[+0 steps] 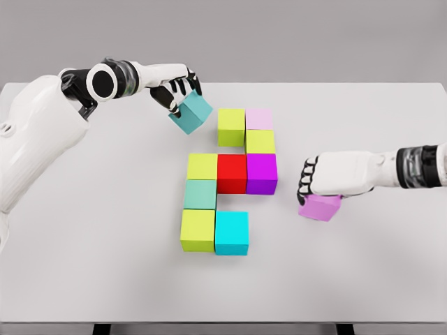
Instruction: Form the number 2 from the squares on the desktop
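Desk (pixel 363 279) space is not a problem, big pale top with loads of bare room on every side, and nothing sits close to an edge. Cluster of squares in the middle already reads as most of a 2: lime (pixel 231 126) and pale pink (pixel 259 118) up top, lime below the pink, then a lime-red-purple row with the red square (pixel 231 173) central, a green one under that, lime and cyan at the bottom. Looks like the top-left and bottom-right ends are missing. Left hand (pixel 176 89) is clamped on a teal square (pixel 191 113), held tilted just left of the top row. Right hand (pixel 316 179) has its fingers curled over a violet square (pixel 320 207) on the desk, right of the cluster.
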### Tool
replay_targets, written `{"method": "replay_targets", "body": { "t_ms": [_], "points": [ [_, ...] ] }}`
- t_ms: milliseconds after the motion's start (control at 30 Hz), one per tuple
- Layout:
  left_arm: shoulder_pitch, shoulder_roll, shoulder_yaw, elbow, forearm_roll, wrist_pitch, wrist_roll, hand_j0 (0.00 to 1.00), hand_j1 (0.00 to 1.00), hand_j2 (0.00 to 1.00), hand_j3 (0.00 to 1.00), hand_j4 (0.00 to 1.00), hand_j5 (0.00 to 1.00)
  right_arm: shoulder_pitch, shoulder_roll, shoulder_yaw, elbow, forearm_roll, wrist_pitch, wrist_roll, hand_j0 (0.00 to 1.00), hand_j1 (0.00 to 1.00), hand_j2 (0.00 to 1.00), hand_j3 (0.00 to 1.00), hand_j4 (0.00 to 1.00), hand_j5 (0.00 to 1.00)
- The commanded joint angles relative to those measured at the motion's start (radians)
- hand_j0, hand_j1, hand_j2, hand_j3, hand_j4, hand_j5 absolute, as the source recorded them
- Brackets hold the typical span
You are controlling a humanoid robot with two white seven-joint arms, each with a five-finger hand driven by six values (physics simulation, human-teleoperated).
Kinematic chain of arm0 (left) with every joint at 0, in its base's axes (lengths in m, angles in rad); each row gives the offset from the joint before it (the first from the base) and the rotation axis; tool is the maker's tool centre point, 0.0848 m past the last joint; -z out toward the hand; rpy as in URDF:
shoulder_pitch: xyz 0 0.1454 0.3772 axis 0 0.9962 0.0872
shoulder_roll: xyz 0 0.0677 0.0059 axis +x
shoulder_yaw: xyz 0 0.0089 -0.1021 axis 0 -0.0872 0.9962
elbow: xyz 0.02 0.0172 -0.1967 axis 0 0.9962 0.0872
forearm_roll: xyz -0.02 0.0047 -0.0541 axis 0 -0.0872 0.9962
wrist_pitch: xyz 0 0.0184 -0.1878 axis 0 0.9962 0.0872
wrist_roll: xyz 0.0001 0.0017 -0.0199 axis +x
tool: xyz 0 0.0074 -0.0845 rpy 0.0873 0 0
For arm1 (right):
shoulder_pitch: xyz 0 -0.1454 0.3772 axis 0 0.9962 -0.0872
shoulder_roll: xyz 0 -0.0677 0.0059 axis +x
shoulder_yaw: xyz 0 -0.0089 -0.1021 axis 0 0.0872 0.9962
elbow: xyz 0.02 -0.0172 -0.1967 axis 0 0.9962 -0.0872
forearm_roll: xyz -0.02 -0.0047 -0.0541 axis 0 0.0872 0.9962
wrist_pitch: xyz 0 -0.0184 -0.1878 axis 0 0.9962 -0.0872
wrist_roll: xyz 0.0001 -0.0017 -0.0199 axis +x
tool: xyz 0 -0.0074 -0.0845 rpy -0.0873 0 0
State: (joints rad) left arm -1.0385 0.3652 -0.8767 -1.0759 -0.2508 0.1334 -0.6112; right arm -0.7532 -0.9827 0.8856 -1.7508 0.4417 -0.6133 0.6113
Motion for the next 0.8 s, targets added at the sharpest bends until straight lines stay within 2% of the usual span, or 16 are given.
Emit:
{"method": "replay_targets", "body": {
  "t_ms": [0,67,200,300,600,767],
  "points": [
    [0.000,-0.002,0.001,0.001,0.002,0.000,0.000,0.74,0.74,0.74,0.74,0.74,0.74,0.000,0.007,0.007,-0.007,-0.005,0.002,0.000,0.56,0.56,0.56,0.56,0.56,0.56],
    [0.002,0.000,0.001,0.002,0.002,0.000,0.000,0.78,0.78,0.78,0.78,0.78,0.78,-0.005,0.015,0.035,-0.007,-0.006,0.002,0.000,0.56,0.56,0.56,0.56,0.56,0.56],
    [0.002,-0.002,0.001,0.007,0.004,0.000,0.000,0.86,0.86,0.86,0.86,0.86,0.86,-0.034,0.016,0.038,-0.009,-0.110,0.002,0.000,0.56,0.56,0.56,0.56,0.56,0.56],
    [0.002,-0.002,0.001,0.007,0.004,0.000,0.000,0.89,0.89,0.89,0.89,0.89,0.89,-0.044,0.016,0.038,-0.009,-0.117,0.002,0.000,0.56,0.56,0.56,0.56,0.56,0.56],
    [0.000,0.000,0.001,0.016,0.002,0.000,0.000,0.91,0.91,0.91,0.91,0.91,0.91,-0.069,0.047,0.113,-0.010,-0.118,0.002,0.000,0.56,0.56,0.56,0.56,0.56,0.56],
    [-0.002,-0.006,0.001,0.016,0.004,0.003,0.000,0.91,0.91,0.91,0.91,0.91,0.91,-0.115,0.084,0.160,-0.010,-0.118,0.002,0.000,0.56,0.56,0.56,0.56,0.56,0.56]
  ]
}}
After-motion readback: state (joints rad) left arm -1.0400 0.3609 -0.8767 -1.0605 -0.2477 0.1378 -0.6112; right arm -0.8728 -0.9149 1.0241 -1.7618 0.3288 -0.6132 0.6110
